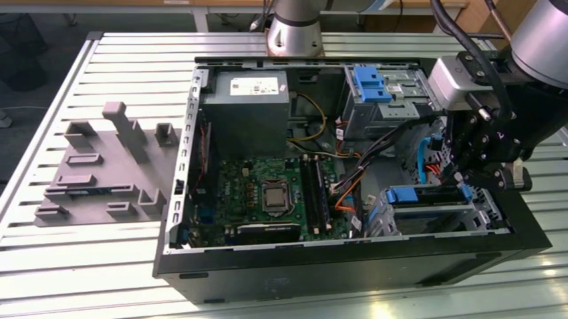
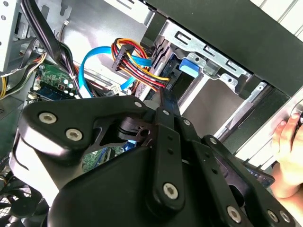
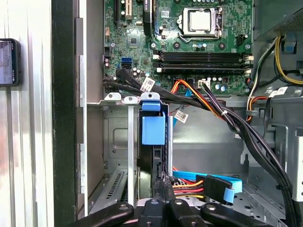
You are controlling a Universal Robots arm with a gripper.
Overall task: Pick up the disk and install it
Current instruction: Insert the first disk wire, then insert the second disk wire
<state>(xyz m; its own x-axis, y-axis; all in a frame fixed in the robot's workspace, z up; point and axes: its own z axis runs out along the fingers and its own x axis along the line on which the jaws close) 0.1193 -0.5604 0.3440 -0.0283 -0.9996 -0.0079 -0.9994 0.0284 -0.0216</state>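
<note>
— What's closest to the lens?
— The black claw point(image 2: 163, 111) linkage, bolted arms fanning out, fingers reaching toward the metal bay point(image 2: 208, 61).
— Holding anything?
— Can't tell; a dark slim edge runs between the fingers toward the bay.
— And in the bay?
— A blue tab point(image 2: 191, 65) sits at its mouth.
— Cables?
— A red, yellow and orange bundle point(image 2: 137, 66) with a light blue ribbon point(image 2: 90, 64) just beside it, over the bare metal of the case.
— Anyone there?
— A hand point(image 2: 286, 156) is over the table beside the case.
</note>
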